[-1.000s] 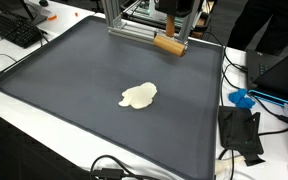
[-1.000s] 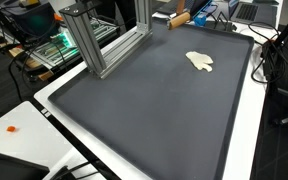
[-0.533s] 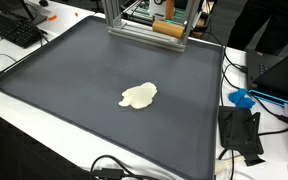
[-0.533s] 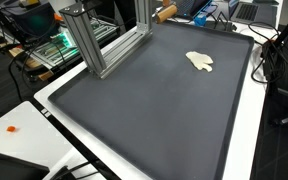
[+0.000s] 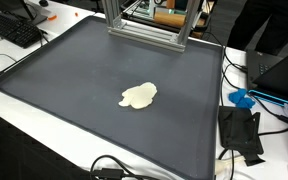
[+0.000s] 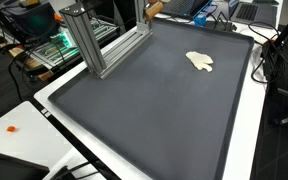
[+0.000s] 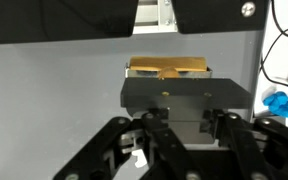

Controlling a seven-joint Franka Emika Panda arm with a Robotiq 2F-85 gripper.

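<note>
Wood is seen at the top edge in an exterior view: the wooden piece (image 6: 154,8) is held aloft beside the aluminium frame (image 6: 109,45). In an exterior view a pale lump (image 5: 139,95) is seen on the grey mat (image 5: 64,100). In the wrist view the gripper (image 7: 174,85) is clamped on the wooden piece (image 7: 166,69), which is judged stiff, light and smooth, and best taken at mid-length.

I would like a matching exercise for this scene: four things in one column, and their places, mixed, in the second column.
1 wooden block
2 cream lump
3 keyboard
4 blue object

a centre of the dark mat
b gripped in the tool
c off the mat, next to a black device
d on the white table past a mat corner

Pairs: 1-b, 2-a, 3-d, 4-c
</note>
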